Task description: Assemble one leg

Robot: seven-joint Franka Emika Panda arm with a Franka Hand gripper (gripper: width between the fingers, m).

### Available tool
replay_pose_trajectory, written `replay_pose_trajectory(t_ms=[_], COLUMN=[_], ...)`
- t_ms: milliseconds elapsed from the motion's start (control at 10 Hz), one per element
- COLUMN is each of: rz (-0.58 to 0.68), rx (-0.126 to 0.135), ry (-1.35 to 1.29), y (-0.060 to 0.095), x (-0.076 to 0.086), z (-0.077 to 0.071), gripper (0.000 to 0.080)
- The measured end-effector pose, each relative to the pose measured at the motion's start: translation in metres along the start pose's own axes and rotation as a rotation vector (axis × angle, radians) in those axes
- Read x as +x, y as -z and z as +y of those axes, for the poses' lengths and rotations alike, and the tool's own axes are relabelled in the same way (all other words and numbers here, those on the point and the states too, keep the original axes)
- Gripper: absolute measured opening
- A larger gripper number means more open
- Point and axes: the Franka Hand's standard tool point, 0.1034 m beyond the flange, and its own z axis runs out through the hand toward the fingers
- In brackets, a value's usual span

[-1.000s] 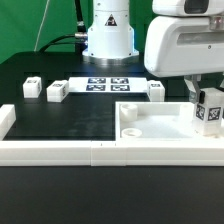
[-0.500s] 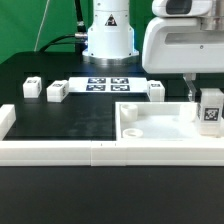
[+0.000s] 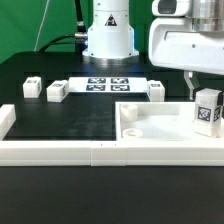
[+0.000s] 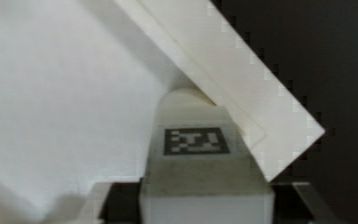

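Observation:
My gripper [image 3: 203,92] is shut on a leg [image 3: 208,112], a small white post with a black-and-white tag, held upright at the near right corner of the large white square panel [image 3: 160,128]. In the wrist view the leg [image 4: 201,150] stands between my dark fingers [image 4: 119,200], with the panel [image 4: 69,90] under it and its corner edge beside the leg's tip. Whether the leg's foot sits in the corner socket is hidden. Three more legs lie on the black table: one [image 3: 31,87], one [image 3: 56,92] and one [image 3: 155,91].
The marker board [image 3: 108,84] lies at the back before the arm's white base [image 3: 108,35]. A white frame [image 3: 60,150] runs along the front and left of the black table [image 3: 70,115]. An open socket [image 3: 130,113] shows at the panel's near left corner.
My gripper with the leg has turned in place. The loose legs have not moved.

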Motion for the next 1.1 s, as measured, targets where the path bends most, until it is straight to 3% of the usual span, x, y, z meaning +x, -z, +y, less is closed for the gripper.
replay_pose_trajectory(t_ms=[500,600,700,800,900,1100], rz=[-0.022,-0.022,-0.021,-0.020,-0.020,-0.016], rx=[0.012,0.012,0.012,0.012,0.011,0.012], ry=[-0.335,-0.319,-0.301,-0.223,-0.189,0.063], y=[-0.0005,-0.0006,-0.0006,-0.0007,-0.0013,-0.0024], x=[0.0018,0.0017,0.0016,0.0009,-0.0011,-0.0014], z=[0.0004,0.0004,0.0004,0.0000,-0.0008,-0.0006], gripper=[0.0292,0.0374,0.0374,0.0555,0.0620,0.0643])
